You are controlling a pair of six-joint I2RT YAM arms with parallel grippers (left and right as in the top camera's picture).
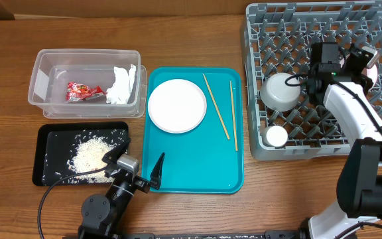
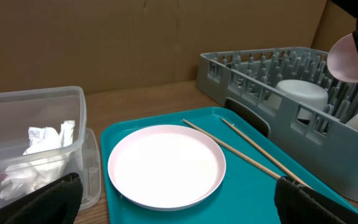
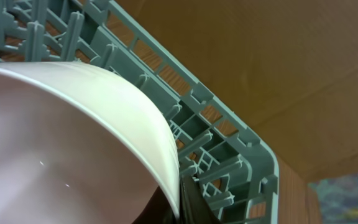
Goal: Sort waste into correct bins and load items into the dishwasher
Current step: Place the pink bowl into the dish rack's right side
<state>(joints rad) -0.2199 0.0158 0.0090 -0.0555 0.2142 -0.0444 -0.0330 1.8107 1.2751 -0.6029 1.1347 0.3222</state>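
**Dish [image 3: 73,143], held over rack [image 1: 252,79]**

Dish: pinched by right end effector [image 1: 362,61] above rack's far right side. Bowl [image 1: 280,91], cup [image 1: 276,136]: in rack. Plate [image 1: 177,105], chopsticks [image 1: 216,106]: on teal tray [image 1: 197,159], worktop [image 1: 111,26] centre. Left end effector [image 1: 136,164]: spread, at tray's near left corner.

White-shelled right arm [image 1: 353,109], black joints [image 1: 367,176], black cable [image 1: 40,202], black left pincer [image 1: 135,158]

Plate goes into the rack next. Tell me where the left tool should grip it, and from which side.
Probably grip the white plate by its near rim, facing the left tool, coming in low. It lies flat on the teal tray, so only the raised rim offers a lip; chopsticks crowd its right.
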